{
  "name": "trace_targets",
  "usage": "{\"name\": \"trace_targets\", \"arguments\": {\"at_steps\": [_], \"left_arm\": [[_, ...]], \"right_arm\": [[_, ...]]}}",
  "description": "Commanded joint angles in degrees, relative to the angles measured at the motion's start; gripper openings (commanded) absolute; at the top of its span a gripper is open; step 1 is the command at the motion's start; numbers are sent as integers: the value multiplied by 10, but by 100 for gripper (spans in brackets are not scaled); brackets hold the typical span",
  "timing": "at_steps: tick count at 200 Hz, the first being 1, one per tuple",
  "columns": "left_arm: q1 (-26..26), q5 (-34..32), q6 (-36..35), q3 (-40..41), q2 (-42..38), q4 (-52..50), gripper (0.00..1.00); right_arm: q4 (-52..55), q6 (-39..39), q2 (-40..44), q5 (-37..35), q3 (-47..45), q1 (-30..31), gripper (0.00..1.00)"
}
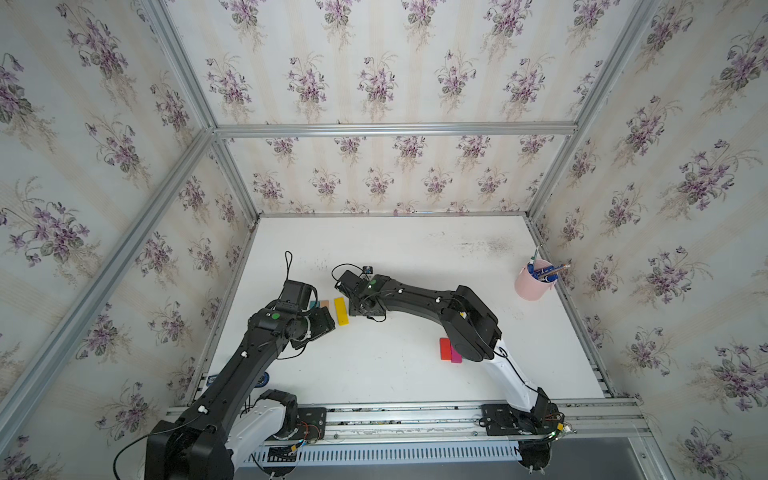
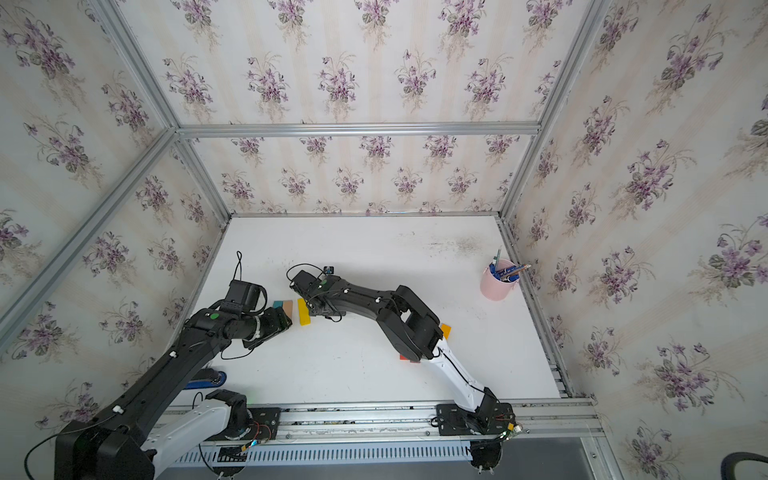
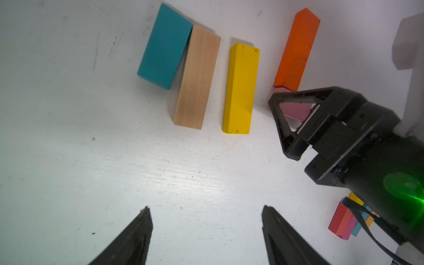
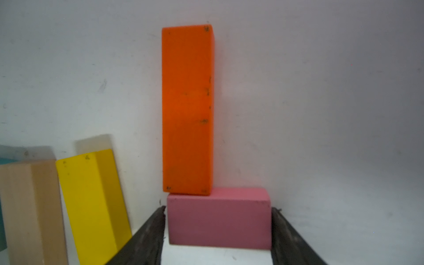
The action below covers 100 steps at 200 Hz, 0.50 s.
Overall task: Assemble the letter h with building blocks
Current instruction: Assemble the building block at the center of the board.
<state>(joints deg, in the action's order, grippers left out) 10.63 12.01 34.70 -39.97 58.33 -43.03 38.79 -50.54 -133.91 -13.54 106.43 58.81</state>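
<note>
White table (image 1: 395, 249), pink cup (image 1: 530, 289) holding blue pens (image 1: 545, 272)

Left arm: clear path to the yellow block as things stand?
Probably yes. The left fingers stand open, with only bare table between them and the yellow block. The right fingers straddle the pink block just beside it, so that side looks tight.

Orange block (image 4: 187, 110), pink block (image 4: 219, 218), violet-flowered wallpaper (image 1: 374, 79)
</note>
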Motion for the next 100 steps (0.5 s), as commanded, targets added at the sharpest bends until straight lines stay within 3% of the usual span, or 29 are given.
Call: {"name": "trace_targets", "arguments": {"at_steps": [1, 100], "left_arm": [[-1, 4, -9, -3, 2, 3, 78], [-3, 5, -11, -4, 6, 5, 78]], "right_arm": [[36, -11, -14, 62, -8, 0, 70], [37, -15, -10, 69, -7, 5, 70]]}}
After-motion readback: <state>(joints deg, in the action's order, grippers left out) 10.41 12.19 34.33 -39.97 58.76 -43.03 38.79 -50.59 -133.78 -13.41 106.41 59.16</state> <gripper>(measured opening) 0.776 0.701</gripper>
